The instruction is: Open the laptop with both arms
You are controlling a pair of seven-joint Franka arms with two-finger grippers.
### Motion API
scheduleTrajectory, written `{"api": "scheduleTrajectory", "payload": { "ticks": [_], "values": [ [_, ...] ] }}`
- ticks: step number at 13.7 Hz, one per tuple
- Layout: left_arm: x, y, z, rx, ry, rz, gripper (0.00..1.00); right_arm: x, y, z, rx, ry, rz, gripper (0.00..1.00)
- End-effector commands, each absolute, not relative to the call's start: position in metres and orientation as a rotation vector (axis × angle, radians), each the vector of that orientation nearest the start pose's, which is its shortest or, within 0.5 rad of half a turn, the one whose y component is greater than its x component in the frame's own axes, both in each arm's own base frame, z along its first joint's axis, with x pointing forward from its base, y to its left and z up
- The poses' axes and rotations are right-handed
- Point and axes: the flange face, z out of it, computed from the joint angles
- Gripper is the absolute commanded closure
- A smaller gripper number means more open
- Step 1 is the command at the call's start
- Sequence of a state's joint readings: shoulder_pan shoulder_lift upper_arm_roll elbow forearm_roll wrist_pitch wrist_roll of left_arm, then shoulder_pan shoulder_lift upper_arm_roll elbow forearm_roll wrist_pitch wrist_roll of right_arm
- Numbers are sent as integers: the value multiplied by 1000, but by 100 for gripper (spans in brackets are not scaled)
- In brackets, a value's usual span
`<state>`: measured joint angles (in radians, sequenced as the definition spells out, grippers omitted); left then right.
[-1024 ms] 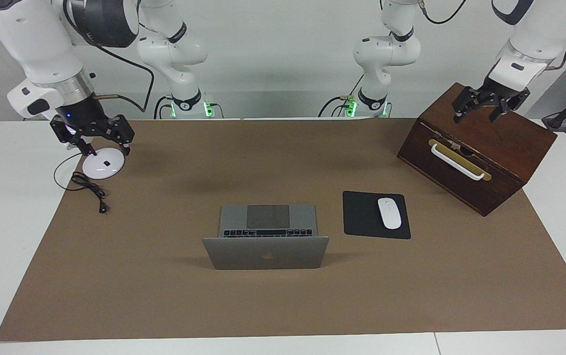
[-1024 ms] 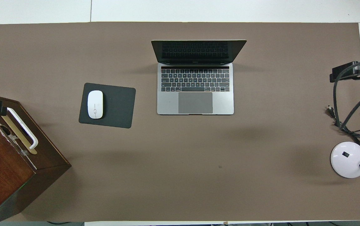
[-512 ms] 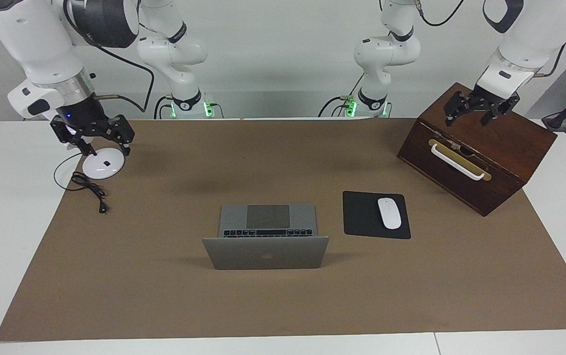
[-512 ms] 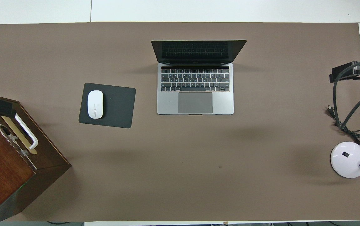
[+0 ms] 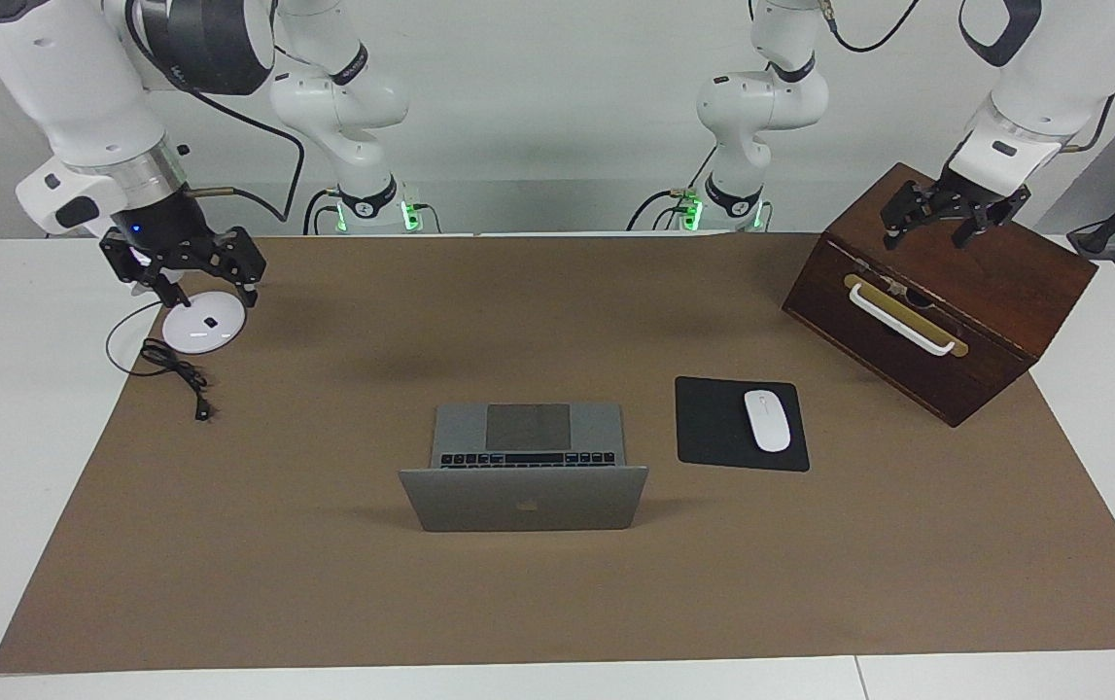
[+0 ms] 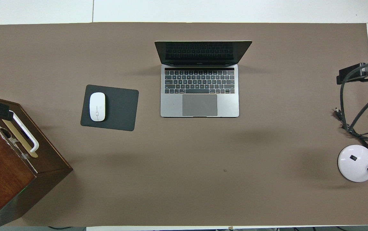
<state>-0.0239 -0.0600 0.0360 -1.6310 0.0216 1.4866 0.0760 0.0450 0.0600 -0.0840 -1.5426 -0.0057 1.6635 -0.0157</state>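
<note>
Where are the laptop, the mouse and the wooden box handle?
laptop (image 6: 199,105), overhead view, on the trackpad.
mouse (image 6: 97,106), overhead view, middle of its white top.
wooden box handle (image 5: 901,319), facing view, middle of the white bar.
</note>
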Motion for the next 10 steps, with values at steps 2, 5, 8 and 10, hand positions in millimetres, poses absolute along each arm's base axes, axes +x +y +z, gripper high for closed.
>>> {"api": "scheduleTrajectory", "payload": {
  "ticks": [2, 5, 8, 10],
  "values": [
    [523, 10, 621, -3120, 102, 136, 0, 579, -22, 611, -3133, 51, -89, 0],
    [523, 11, 622, -3121, 100, 131, 0, 580, -21, 611, -3132, 51, -92, 0],
    [524, 12, 621, -3121, 95, 129, 0, 580, -22, 612, -3133, 49, -97, 0],
    [523, 14, 622, -3121, 88, 126, 0, 581, -22, 609, -3134, 47, -90, 0]
  ]
}}
